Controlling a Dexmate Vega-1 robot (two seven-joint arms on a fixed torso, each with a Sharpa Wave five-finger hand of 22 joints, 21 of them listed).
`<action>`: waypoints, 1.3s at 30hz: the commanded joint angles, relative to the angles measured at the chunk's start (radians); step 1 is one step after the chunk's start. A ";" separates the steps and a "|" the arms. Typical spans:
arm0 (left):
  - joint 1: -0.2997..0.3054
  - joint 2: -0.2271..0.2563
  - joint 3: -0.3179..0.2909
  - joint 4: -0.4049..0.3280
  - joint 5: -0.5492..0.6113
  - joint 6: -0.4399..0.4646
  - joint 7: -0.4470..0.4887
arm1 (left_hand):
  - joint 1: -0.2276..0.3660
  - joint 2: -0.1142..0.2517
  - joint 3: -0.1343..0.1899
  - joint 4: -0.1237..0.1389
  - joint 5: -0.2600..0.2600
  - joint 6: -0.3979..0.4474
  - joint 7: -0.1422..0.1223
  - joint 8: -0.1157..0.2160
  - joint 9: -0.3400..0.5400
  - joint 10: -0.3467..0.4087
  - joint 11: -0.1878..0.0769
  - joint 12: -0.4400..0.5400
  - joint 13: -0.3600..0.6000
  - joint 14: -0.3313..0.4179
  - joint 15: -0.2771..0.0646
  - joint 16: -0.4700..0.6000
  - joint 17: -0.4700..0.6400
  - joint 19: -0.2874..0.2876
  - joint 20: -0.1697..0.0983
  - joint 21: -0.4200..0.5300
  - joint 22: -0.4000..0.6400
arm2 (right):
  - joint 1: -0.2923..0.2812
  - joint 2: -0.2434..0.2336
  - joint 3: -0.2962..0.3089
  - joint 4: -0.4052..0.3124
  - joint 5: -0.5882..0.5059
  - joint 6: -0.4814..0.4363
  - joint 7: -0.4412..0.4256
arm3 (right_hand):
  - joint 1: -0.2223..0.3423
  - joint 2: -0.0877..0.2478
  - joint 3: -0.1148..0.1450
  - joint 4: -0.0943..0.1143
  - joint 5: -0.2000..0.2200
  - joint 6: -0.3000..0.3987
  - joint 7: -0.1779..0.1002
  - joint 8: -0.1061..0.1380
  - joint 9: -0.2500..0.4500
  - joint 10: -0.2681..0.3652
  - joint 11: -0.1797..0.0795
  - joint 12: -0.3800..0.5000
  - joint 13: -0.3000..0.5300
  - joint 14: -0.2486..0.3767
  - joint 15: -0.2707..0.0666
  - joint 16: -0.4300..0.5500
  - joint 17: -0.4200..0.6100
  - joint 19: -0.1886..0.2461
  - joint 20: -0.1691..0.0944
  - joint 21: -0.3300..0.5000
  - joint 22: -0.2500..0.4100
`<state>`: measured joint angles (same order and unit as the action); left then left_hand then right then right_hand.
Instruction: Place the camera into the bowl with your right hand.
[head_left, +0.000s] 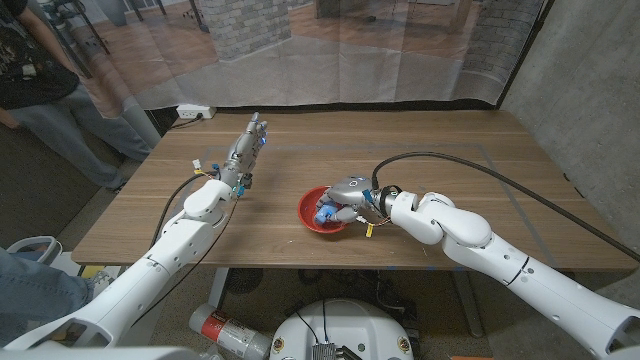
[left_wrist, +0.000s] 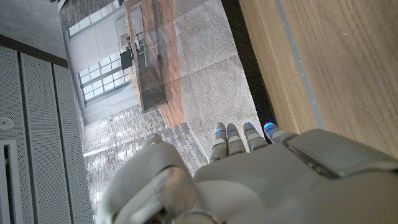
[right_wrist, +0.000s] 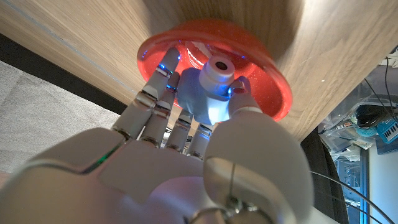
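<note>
Left hand (head_left: 246, 145), upper left of centre in the head view, is idling with fingers straight and together, holding nothing. At centre, right hand (head_left: 345, 196) is hovering over the red bowl (head_left: 309, 214), fingers and thumb pinching the pale blue camera (right_wrist: 208, 98), which is sitting inside the rim. My call: lower until the camera seats, then spread the fingers and lift straight up so the bowl isn't dragged. The hand is hiding the bowl floor, so contact can't be told.
</note>
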<state>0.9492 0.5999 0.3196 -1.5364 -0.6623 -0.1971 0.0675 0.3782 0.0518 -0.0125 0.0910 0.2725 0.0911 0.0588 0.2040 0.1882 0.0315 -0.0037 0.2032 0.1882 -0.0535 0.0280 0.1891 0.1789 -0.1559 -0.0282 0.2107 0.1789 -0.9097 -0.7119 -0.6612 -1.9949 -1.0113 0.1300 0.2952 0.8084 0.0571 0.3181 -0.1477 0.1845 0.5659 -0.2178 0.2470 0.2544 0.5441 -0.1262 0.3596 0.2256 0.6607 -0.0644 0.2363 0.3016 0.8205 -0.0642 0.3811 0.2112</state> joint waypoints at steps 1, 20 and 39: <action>-0.004 -0.003 0.003 0.007 -0.002 -0.006 -0.006 | 0.004 0.006 -0.009 0.001 -0.005 0.008 0.000 -0.002 0.003 -0.002 0.003 0.000 0.002 -0.001 0.005 -0.001 0.005 0.002 0.007 0.000 0.005 | 0.001 -0.004 -0.001 -0.015 -0.015 0.006 0.025 | -0.003 -0.021 -0.004 -0.003 -0.005 -0.045 0.003 -0.022 -0.005 -0.016 0.001 -0.011 0.002 -0.007 -0.064 -0.006 0.000 -0.003 0.009 -0.001 0.003; -0.011 -0.005 0.008 0.017 -0.001 -0.001 -0.011 | 0.005 0.007 -0.011 0.001 -0.006 0.011 -0.001 -0.001 0.003 -0.002 0.002 0.000 0.002 0.000 0.004 0.000 0.005 0.002 0.007 -0.001 0.005 | 0.006 0.005 -0.002 -0.013 -0.023 0.007 0.030 | -0.024 -0.051 -0.020 0.004 -0.008 -0.085 0.004 -0.041 -0.016 -0.071 0.008 -0.037 -0.002 -0.036 0.000 -0.029 -0.018 -0.027 0.039 -0.008 0.002; -0.024 -0.008 0.015 0.025 0.000 0.004 -0.019 | 0.006 0.008 -0.014 0.001 -0.006 0.010 0.000 -0.002 0.003 -0.001 0.002 0.000 0.002 -0.001 0.004 -0.001 0.005 0.002 0.007 -0.001 0.005 | -0.014 -0.018 0.041 -0.069 -0.018 0.000 0.031 | -0.040 -0.041 -0.022 0.017 -0.007 -0.068 0.007 -0.034 -0.018 -0.064 0.010 -0.038 -0.007 -0.028 -0.011 -0.030 -0.027 -0.025 0.046 -0.008 0.001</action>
<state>0.9323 0.5938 0.3311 -1.5161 -0.6639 -0.1981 0.0531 0.3782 0.0518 -0.0210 0.0911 0.2725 0.0911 0.0589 0.2040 0.1882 0.0315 -0.0037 0.2032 0.1882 -0.0535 0.0280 0.1891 0.1789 -0.1559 -0.0282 0.2108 0.1789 -0.9122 -0.7173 -0.6451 -2.0352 -1.0358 0.1331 0.3242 0.7768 0.0133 0.2952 -0.1379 0.1771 0.4858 -0.2140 0.2100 0.2368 0.4748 -0.1177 0.3210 0.2183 0.6305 -0.0591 0.2054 0.2738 0.7885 -0.0249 0.3732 0.2091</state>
